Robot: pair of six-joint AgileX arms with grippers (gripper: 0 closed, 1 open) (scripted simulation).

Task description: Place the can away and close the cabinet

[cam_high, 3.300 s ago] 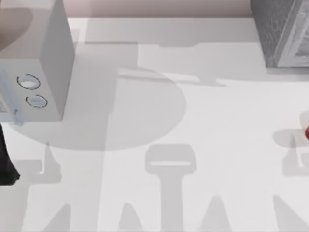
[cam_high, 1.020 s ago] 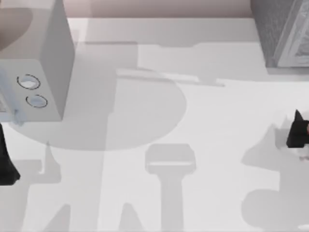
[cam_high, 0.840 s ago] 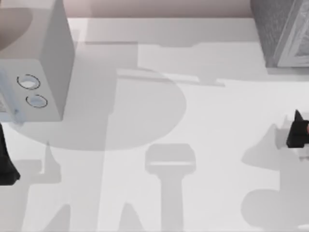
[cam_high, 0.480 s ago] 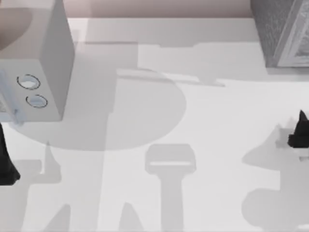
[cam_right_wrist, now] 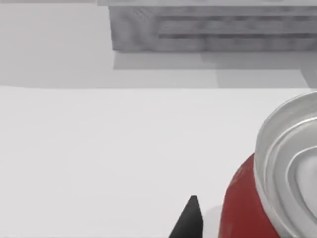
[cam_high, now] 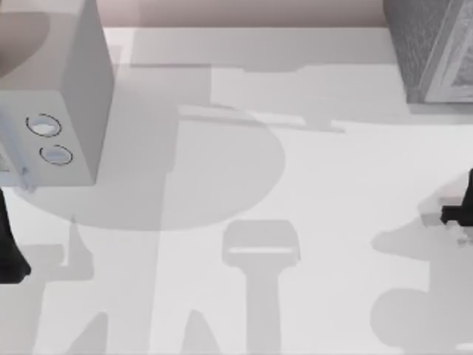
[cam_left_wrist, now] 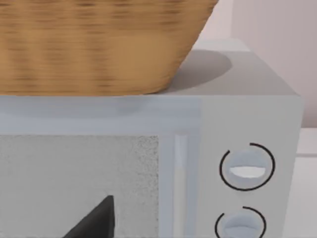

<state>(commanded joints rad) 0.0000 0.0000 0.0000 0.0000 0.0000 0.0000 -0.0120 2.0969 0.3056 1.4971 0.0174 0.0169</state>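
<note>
Top view puts the right hand [cam_high: 460,213] at the tabletop's [cam_high: 325,222] right edge, a dark shape partly cut off by the frame, with its shadow spread below it; whether its fingers are spread or pressed together cannot be told. Ahead of that hand, toward the far right corner, stands the cabinet [cam_high: 432,48], dark grey and speckled, with a paler grooved front panel; hand and cabinet are well apart. Right wrist view shows the can [cam_right_wrist: 277,188] just beside one dark fingertip [cam_right_wrist: 188,220] of the right hand; the can is red-bodied with a silver ribbed lid, tilted so the lid faces the camera, and no brand or lettering can be read on it; whether the fingertip touches it cannot be told. Beyond the can, the cabinet's grooved front rises at the back of the tabletop. The left arm [cam_high: 9,251] is parked at the left edge, near a pale grey microwave [cam_high: 66,96] with two round dials; left wrist view shows a wicker basket [cam_left_wrist: 99,44] resting on that microwave.
</note>
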